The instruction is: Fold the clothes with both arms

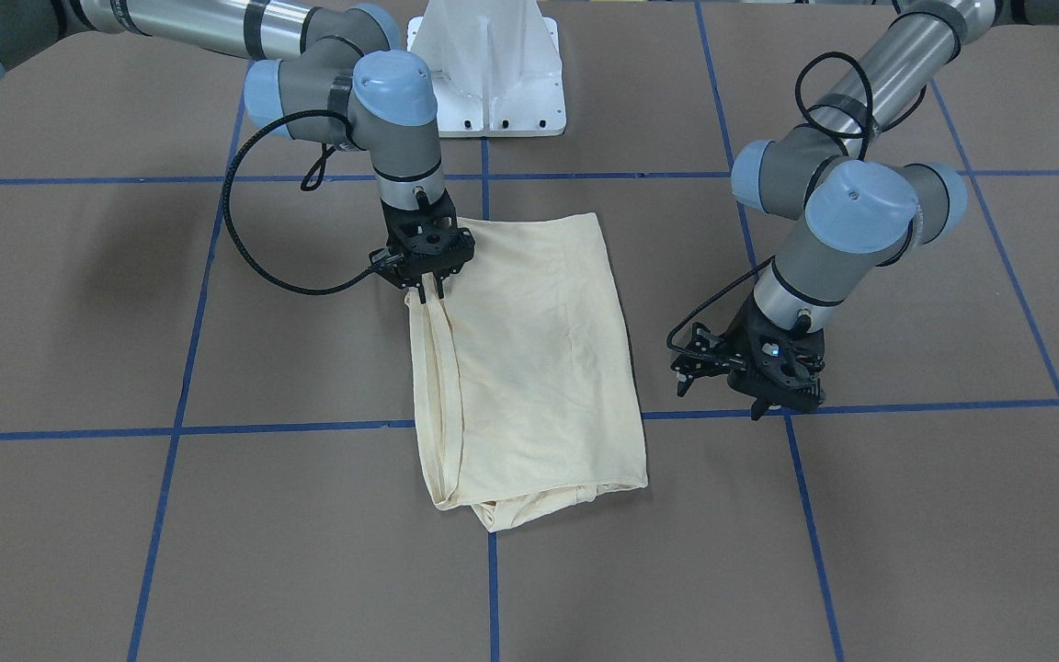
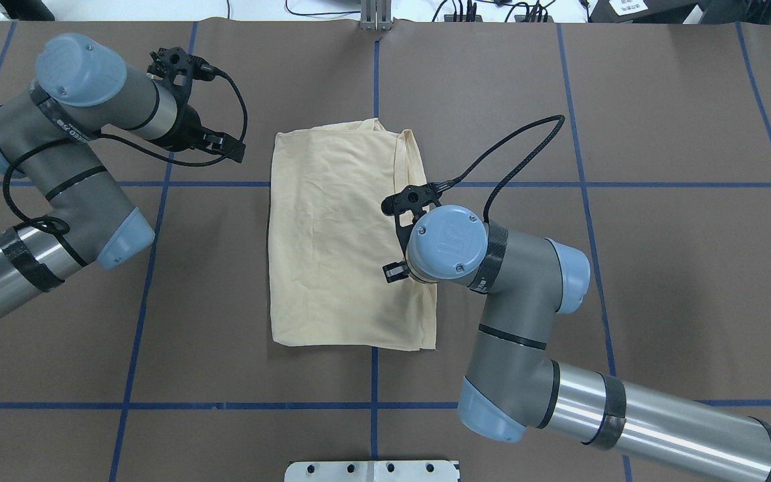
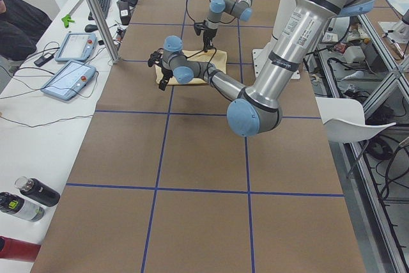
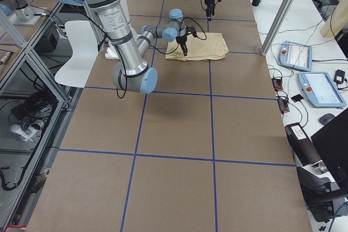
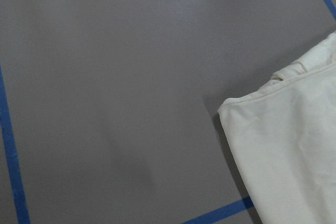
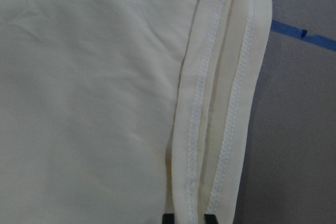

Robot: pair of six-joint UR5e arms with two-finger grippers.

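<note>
Your one shirt (image 2: 345, 234) lies folded into a tall rectangle at the middle of the table (image 2: 626, 268), print out of sight, its far end bunched into loose layers. There are two arms and two grippers.

The right arm (image 2: 512, 314) reaches in over the shirt's right-hand long edge. From overhead its wrist covers that edge and hides the gripper. From across the table you see the right gripper (image 1: 427, 290) pointing down, fingers drawn close on the doubled hem, and the cloth rises a little to meet them. The wrist camera shows both black tips astride the inner stitched hem.

The left arm (image 2: 77, 194) stands clear of the cloth. The left gripper (image 1: 785, 405) hangs low over bare table, near the shirt's far left corner but apart from it. Its fingers look spread and hold nothing, though the steep angle makes that hard to judge.

Around them you have blue tape lines (image 2: 492, 184) gridding the brown surface and one white pedestal base (image 1: 493, 74). On the side bench are two control tablets (image 3: 77, 46) and three bottles (image 3: 37, 191).
</note>
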